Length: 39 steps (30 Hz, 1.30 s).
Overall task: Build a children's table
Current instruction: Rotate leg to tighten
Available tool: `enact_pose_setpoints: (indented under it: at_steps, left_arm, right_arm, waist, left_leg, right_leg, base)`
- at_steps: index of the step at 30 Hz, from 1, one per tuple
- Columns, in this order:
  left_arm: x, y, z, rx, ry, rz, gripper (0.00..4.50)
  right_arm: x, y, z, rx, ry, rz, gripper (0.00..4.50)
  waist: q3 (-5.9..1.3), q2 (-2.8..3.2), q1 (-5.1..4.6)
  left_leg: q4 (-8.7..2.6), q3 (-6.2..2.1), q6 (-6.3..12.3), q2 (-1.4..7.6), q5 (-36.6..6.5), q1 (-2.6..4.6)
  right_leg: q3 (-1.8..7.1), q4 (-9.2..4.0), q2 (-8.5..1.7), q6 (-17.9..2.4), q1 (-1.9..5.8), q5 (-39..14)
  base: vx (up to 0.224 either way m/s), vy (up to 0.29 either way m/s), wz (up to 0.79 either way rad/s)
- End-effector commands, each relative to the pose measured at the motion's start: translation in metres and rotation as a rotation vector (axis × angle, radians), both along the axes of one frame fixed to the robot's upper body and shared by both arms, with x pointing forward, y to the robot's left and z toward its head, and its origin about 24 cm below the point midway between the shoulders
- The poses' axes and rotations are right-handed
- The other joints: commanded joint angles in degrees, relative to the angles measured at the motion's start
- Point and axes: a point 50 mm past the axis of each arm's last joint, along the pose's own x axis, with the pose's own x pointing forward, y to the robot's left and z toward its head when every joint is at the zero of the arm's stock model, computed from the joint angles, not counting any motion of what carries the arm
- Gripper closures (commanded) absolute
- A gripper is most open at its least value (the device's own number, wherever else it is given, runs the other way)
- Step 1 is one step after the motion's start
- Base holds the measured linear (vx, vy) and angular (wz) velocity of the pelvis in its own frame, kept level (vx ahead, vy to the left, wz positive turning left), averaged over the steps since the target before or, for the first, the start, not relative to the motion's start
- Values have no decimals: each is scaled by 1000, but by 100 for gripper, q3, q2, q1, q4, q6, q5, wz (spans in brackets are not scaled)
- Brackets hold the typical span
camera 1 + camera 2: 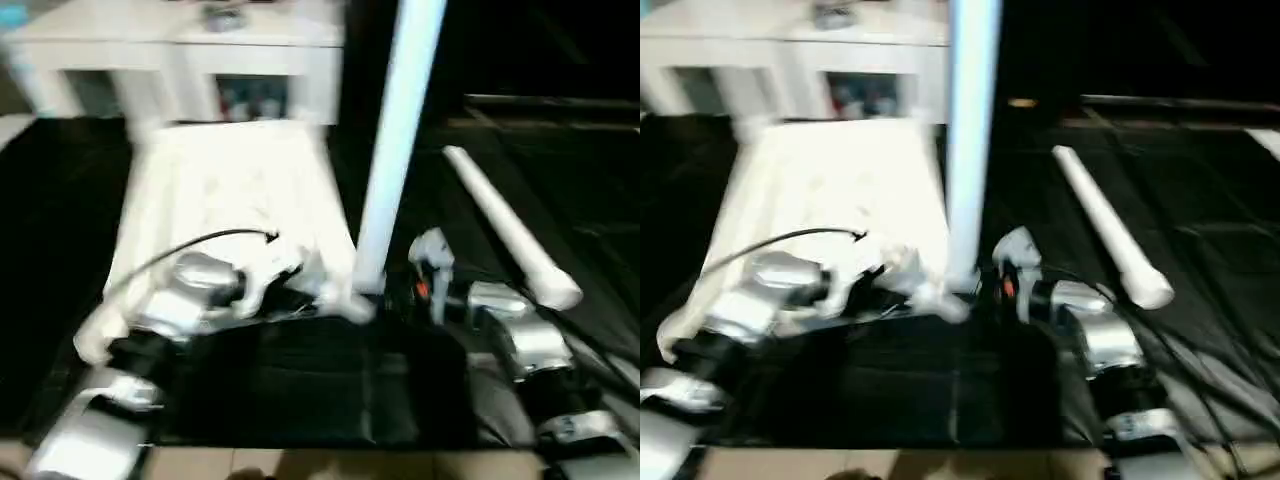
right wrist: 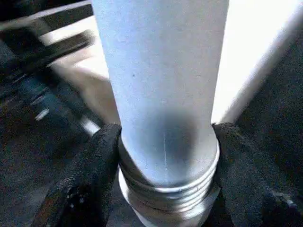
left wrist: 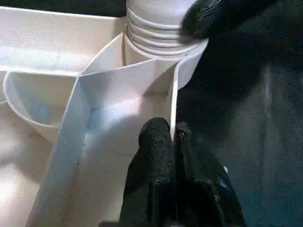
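With the tabletop (image 1: 225, 195) lying underside up, the left gripper (image 3: 173, 137) clenches its rim beside the corner socket (image 3: 163, 56) while the right gripper (image 2: 165, 156) clasps the upright leg (image 1: 400, 150), best kept plumb while screwing.

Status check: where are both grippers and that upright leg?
Left gripper shut on the tabletop rim wall. Right gripper clamped round upright leg at its threaded end, at the corner socket. Spare leg lies to the right, clear.
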Motion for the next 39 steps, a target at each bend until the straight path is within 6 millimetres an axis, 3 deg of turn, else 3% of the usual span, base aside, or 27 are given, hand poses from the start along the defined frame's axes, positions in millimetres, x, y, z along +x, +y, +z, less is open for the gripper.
enact_pose_setpoints:
  at_steps: [1,5,7,10,11,13,19,26,31,34,35,36,39]
  left_arm:
    - [7,-24,27,-123,-74,10,450]
    - [9,-42,30,-141,-68,123,450]
    - [9,-51,32,-148,-78,154,450]
    - [8,-56,34,-137,-97,164,450]
    - [7,-56,34,-129,-105,163,450]
    - [6,-54,32,-108,-114,153,450]
    - [5,-36,25,-46,-114,132,450]
    - [2,-2,18,39,-97,29,450]
    - [-2,15,19,78,-105,-110,450]
    - [-8,23,16,117,-121,-222,450]
    - [-8,23,16,117,-121,-222,450]
    - [-11,26,15,118,-103,-261,450]
    - [-14,31,15,123,-77,-311,450]
  right_arm:
    - [-2,32,-5,59,56,34,183]
    - [8,53,-8,77,112,-132,183]
    - [11,60,-9,24,106,-167,183]
    - [11,64,-9,-8,82,-161,183]
    - [10,64,-8,-3,74,-161,148]
    - [9,60,-9,-27,47,-150,113]
    - [6,44,-8,13,32,-134,66]
    - [-6,10,8,43,-55,84,9]
    - [-14,-5,16,24,-44,243,9]
    - [-15,-9,18,12,-34,306,9]
    - [-15,-9,18,12,-34,306,9]
    - [-16,-9,20,-1,-35,344,9]
    - [-17,-8,21,-25,-39,401,9]
  waist:
    - [-425,-45,4]
    - [-436,-35,-76]
    - [-450,-25,-148]
    - [-463,-29,-153]
    - [-466,-55,-150]
    - [-461,-41,-131]
    - [-442,-30,-135]
    - [-433,5,-62]
    - [-434,-16,-21]
    - [-447,1,69]
    - [-450,22,111]
    - [-446,-21,120]
    - [-451,-2,207]
  left_leg:
    - [-383,-139,239,245,-1025,22]
    - [-376,-150,251,241,-933,15]
    - [-371,-147,280,251,-862,11]
    - [-352,-123,421,244,-778,12]
    - [-350,-117,450,241,-749,7]
    - [-350,-117,498,242,-694,-1]
    - [-369,-119,483,255,-907,27]
    - [-379,-129,468,275,-988,44]
    - [-372,-122,493,273,-1008,44]
    - [-372,-115,463,301,-974,54]
    - [-369,-101,418,321,-1028,116]
    - [-369,-88,410,316,-1033,121]
    - [-383,-96,364,344,-980,108]
  right_leg:
    - [324,-532,-585,-605,339,-2453]
    - [315,-526,-569,-639,336,-2355]
    - [327,-481,-542,-781,335,-1985]
    - [356,-439,-543,-934,340,-1558]
    - [355,-434,-542,-942,345,-1523]
    - [355,-425,-545,-948,349,-1488]
    - [358,-455,-541,-915,343,-1632]
    - [364,-459,-535,-832,339,-1731]
    - [356,-472,-527,-799,331,-1853]
    - [368,-446,-533,-782,307,-1821]
    - [378,-455,-532,-836,252,-1818]
    - [379,-455,-527,-866,249,-1802]
    - [382,-416,-543,-878,263,-1769]
  base:
    - [0,0,0]
    - [0,0,0]
    - [0,0,0]
    - [0,0,0]
    - [0,0,0]
    - [0,0,0]
    - [0,0,0]
    - [0,0,0]
    - [0,0,0]
    - [0,0,0]
    - [0,0,0]
    - [0,0,0]
    - [0,0,0]
